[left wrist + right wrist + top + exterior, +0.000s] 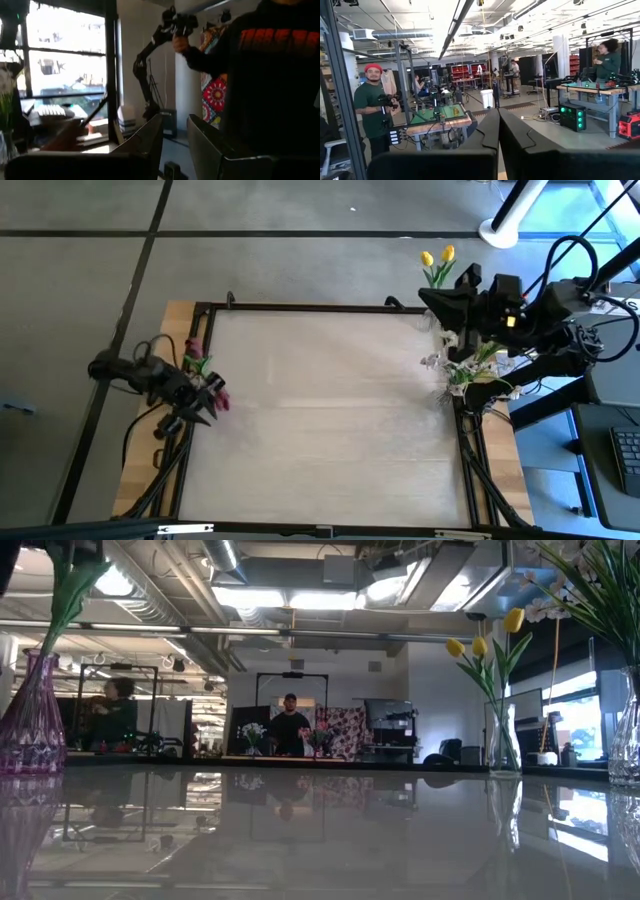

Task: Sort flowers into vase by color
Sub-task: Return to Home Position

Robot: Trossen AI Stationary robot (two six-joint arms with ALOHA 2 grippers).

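Dark red tulips (205, 375) stand in a purple vase (30, 725) at the table's left edge. Yellow tulips (437, 258) (485, 645) stand in a clear vase (503, 745) at the far right corner. White blossom sprays (462, 365) (580, 585) fill another clear vase (625, 730) at the right edge. My left gripper (200, 415) (175, 142) hovers beside the red tulips, mostly shut and empty. My right gripper (428, 300) (499, 135) is raised near the yellow tulips, shut, with nothing between its fingers.
The white table top (330, 410) stretches bare between the two arms, edged by a black frame (300, 307). Cables run along both side edges. A person in a dark sweater (270, 75) stands beyond the table; other people (372, 105) are in the room behind.
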